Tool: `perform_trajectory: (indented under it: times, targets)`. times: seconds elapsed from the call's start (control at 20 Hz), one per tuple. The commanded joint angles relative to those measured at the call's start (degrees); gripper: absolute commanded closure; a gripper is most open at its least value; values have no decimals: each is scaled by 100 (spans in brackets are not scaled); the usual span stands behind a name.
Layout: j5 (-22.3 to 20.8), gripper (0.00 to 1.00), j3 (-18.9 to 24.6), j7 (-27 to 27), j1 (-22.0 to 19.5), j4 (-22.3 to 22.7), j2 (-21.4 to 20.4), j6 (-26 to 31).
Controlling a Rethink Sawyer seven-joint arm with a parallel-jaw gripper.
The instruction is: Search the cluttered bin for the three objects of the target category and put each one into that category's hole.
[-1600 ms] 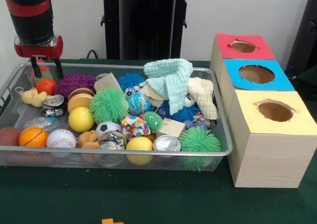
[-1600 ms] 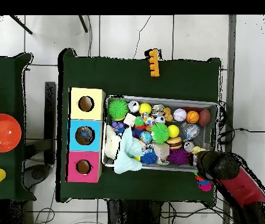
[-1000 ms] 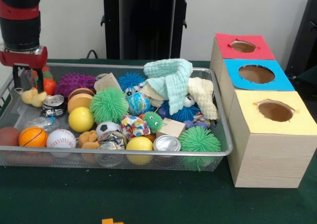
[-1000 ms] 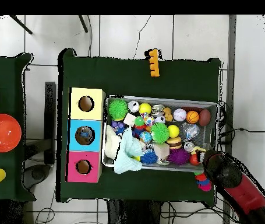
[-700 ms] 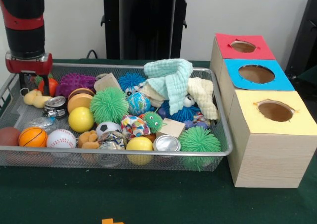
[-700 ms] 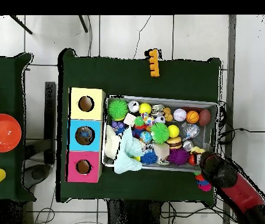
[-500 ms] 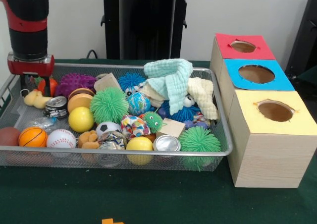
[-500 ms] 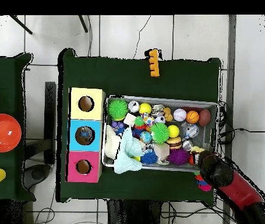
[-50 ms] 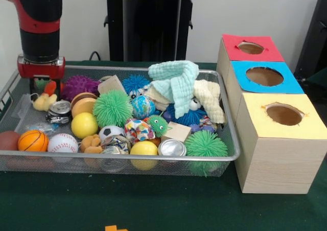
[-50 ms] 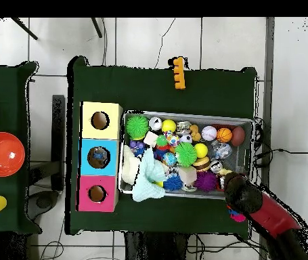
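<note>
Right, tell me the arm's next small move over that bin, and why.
Probably a short descent straight down. The gripper hangs over the far corner of the wire bin, just above the small orange toy and yellow duck, with the purple spiky ball beside it. Nothing is held yet, so lowering gently seems safest.

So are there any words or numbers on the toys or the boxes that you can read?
None can be read.
The three boxes, red, blue and yellow, have plain tops with a hole and no label.
The patterned ball and the little tins show prints too blurred to tell if any are letters.
</note>
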Motion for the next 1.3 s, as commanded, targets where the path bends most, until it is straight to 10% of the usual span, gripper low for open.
perform_trajectory:
  times: [0.05,0.55,1.3]
  targets:
    - [174,0,251,881,254,40,-354,1279]
    - [465,0,1,1012,598,-1119,-603,2715]
    - [831,0,-134,1514,926,-2003,-92,2926]
